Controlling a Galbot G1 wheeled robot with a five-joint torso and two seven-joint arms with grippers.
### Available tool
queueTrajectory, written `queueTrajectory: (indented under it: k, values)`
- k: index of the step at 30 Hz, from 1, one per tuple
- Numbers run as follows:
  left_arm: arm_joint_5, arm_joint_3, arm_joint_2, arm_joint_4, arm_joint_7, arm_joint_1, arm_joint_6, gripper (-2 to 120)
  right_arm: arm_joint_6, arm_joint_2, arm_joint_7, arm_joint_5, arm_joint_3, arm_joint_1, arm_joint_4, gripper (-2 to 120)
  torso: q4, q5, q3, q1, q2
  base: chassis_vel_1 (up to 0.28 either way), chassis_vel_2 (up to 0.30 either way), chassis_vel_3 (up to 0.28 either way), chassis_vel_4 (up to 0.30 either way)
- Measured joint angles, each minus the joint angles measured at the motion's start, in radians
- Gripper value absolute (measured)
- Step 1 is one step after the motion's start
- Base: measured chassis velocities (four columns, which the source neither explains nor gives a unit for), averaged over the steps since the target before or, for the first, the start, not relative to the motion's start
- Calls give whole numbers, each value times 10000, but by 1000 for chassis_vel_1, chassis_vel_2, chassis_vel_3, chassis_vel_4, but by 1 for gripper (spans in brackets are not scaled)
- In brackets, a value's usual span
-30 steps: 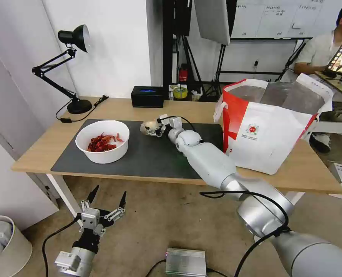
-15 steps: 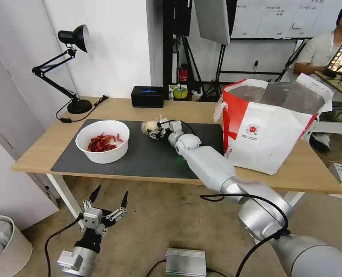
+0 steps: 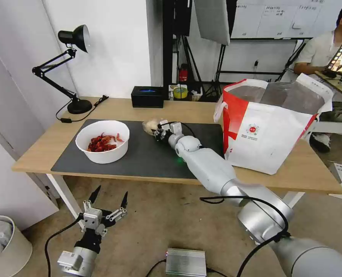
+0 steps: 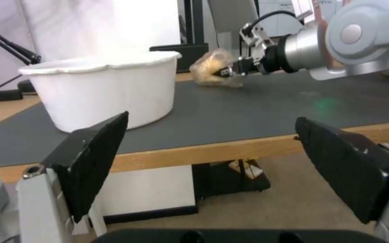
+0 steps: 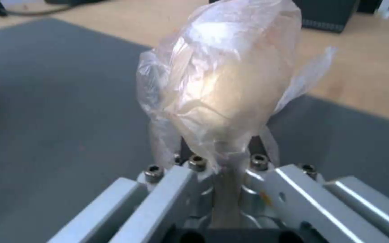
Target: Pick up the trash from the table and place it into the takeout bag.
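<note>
Right gripper (image 3: 158, 130) is clenched on the small clear bag (image 3: 151, 125). It holds the bag by its pinched end, just above the dark grey mat (image 3: 148, 154) on the bench (image 3: 305, 169). From the left wrist view, the bag's bottom looks like it touches the mat or is just off it; I cannot tell which.

Off to the gripper's left side sits the white bowl (image 3: 102, 141). It has red crayfish shells (image 3: 102, 142) in it. Well to the gripper's right stands the big takeout bag (image 3: 271, 127). It is white with red sides and a small round red logo. Its top is open and the silver lining shows inside. I cannot tell what is in it.

The small bag is crinkly and see-through, a bit yellow, with something pale and round inside. It puffs out right past the gripper's tips.

Left gripper (image 3: 106, 202) is held at about bench-top height, in front of the bench, with its black fingers (image 4: 93, 158) spread wide and nothing in them.
</note>
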State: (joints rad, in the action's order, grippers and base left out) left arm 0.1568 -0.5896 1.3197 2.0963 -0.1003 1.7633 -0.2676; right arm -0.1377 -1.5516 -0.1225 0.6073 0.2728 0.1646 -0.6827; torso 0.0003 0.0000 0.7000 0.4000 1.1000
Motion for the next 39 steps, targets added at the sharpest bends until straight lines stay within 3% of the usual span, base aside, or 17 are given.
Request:
queueTrajectory:
  k: [6,8,10,13,14,17,21,28,33,36,39]
  values:
    - [23,-55,-12,92,10,48,-18,100,-259,692,496,93,119,353,-1487,1,-2,1,0,0,0,0,0,0,0]
    - [30,-88,-19,144,16,97,-44,100,-572,1371,970,232,244,674,-2834,1,-5,1,0,0,0,0,0,0,0]
    - [31,-93,-23,153,17,104,-45,100,-654,1539,1077,275,270,757,-3163,1,-4,1,0,0,0,0,0,0,0]
    - [34,-86,-48,198,21,142,-50,100,-1076,2747,1861,540,333,1538,-5336,1,-6,3,0,0,0,0,0,0,0]
    - [34,-86,-48,198,21,142,-50,100,-1076,2747,1861,540,333,1538,-5336,1,-6,3,0,0,0,0,0,0,0]
    - [34,-64,-133,232,30,124,-37,100,-1322,3656,2400,815,236,2388,-7296,1,-5,2,-1,0,0,0,0,0,0]
    - [30,-48,-138,311,38,143,-14,100,-1386,4385,2717,947,35,3076,-8703,0,-3,1,-1,-1,0,0,0,0,0]
    - [-45,13,-85,444,35,191,18,100,-1385,6258,3261,1156,-841,5084,-11710,0,-4,3,-2,-1,0,0,0,0,0]
    - [-75,45,-41,548,38,193,62,100,-1377,7022,3294,1188,-1467,6106,-12783,0,-6,5,-1,-1,0,0,0,0,0]
    - [-203,112,73,584,39,247,60,100,-1355,7698,3304,1188,-2520,7393,-13951,0,-5,2,-2,-1,1,0,0,0,0]
    - [-260,145,128,600,38,276,50,100,-1332,7905,3305,1188,-3188,8085,-14534,0,-5,2,-2,-2,1,0,0,0,0]
